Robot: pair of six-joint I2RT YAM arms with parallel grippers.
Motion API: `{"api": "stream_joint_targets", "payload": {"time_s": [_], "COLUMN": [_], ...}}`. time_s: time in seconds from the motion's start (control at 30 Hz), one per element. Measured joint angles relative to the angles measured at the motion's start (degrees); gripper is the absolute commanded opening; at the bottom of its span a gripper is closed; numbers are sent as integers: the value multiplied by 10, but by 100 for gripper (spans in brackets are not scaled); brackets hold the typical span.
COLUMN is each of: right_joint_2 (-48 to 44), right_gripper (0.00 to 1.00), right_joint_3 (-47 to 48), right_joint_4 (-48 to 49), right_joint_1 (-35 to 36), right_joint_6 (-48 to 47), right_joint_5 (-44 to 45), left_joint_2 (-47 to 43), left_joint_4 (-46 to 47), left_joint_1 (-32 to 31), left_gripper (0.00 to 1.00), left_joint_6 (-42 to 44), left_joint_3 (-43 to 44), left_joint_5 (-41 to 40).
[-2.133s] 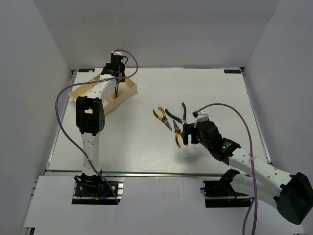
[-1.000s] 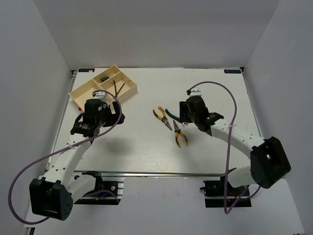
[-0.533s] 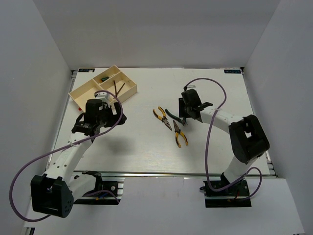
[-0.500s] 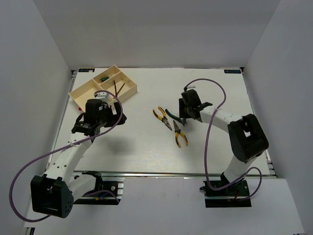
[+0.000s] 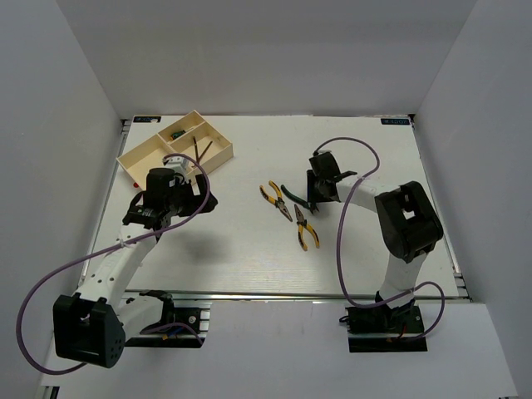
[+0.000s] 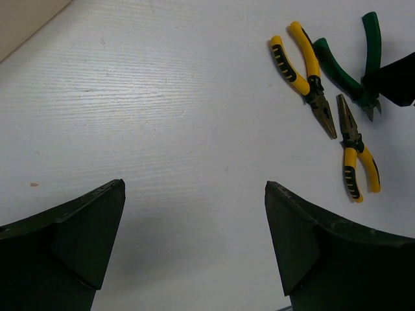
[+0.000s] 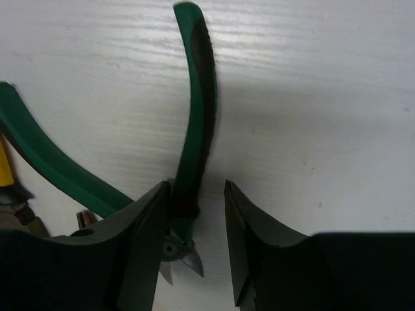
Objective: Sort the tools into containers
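Green-handled cutters (image 7: 198,97), right jaws narrowed around one handle

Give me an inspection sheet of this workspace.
Surface: white table, no spills seen.
Job's things: yellow pliers, second yellow pliers and green cutters lie mid-table; tray holds dark rods and a small green piece.
Clutter: nothing seen.
Grippers: left gripper open, empty, above table; right gripper straddles one green cutter handle, jaws not yet shut.
Cables: purple cables loop off each arm.
Surroundings: white walls on three sides.
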Motion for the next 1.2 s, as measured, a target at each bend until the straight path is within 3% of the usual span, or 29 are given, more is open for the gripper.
{"api": "stream_joint_targets", "payload": {"time_s": [0.1,0.33,0.67,1.0,1.2], "right_joint_2": [6,9,-5,-209,-263], "right_gripper": [38,0,0,0,0], "right_joint_3": [5,7,5,-80,-102], "right_joint_4": [1,2,-7,7,9], "right_joint_1": [-1,-6,-7,-7,-2], "right_joint_6": [-1,-2,-3,23,30], "right_joint_5": [-6,-13,-14,-58,-83], "left_joint_2": [1,3,2,-27,-13], "left_joint_4": [0,1,8,72,115], "left_joint_1": [0,0,-1,-9,-35], "left_gripper": [98,98,98,98,98], "left_joint_6": [0,0,-14,-92,-146], "left_joint_3": [0,0,0,-8,-7], "left_joint_5": [1,3,7,69,82]}}
